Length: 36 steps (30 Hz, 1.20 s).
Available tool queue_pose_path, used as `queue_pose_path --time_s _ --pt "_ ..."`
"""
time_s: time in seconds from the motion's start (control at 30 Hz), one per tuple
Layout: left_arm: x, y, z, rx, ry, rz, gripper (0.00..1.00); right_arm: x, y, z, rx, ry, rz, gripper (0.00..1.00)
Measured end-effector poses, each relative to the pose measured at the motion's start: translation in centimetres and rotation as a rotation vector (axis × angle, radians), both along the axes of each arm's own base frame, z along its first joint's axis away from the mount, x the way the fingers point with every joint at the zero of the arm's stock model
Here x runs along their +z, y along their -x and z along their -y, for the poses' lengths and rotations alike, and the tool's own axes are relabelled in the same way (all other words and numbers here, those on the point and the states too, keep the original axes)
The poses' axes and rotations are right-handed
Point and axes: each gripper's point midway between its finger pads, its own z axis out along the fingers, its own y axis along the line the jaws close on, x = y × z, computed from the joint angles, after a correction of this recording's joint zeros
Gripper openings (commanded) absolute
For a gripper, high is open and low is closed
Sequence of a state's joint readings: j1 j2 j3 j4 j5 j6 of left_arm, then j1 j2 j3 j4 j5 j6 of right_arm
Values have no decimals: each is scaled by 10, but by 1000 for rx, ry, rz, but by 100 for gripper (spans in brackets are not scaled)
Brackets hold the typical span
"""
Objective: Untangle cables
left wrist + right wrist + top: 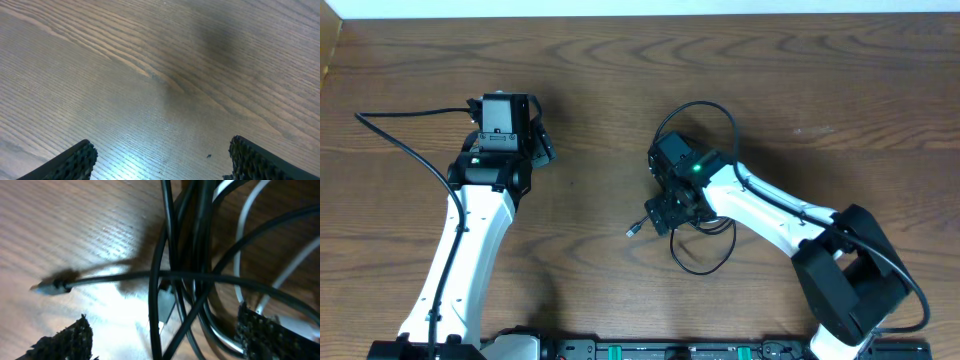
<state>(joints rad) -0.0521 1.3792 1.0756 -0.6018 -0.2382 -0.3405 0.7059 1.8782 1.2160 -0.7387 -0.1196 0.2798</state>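
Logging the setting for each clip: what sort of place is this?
Probably a robotics lab bench: a wood-grain table, a white left arm and right arm based at its near edge, and tangled cables under the right claw.

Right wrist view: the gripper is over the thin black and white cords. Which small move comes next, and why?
Probably lower the open right gripper and close on the thin black cord crossing the heap; its small plug end lies apart on the wooden table, so it looks easiest to pull out.
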Motion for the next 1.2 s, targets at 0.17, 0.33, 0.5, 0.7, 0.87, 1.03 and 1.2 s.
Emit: queue_pose_path --time_s 0.17,0.33,0.5,0.7,0.87,1.03,1.2 --pt "0 0 0 0 0 0 86 -18 0 2 1 35 -25 65" --pt "0 0 0 0 0 0 86 -19 0 1 3 29 -28 44" --pt "0 0 0 0 0 0 86 -19 3 -2 5 9 -47 19" --pt "0 0 0 0 0 0 86 -9 5 3 -8 1 -59 8" --pt "-1 -1 6 -19 33 -1 86 40 -9 2 -26 -88 45 8" --pt "-3 -2 18 -59 95 -1 86 118 -28 7 -64 -228 226 10" --pt "-4 -5 50 -163 250 3 86 182 -39 30 -123 -331 378 10"
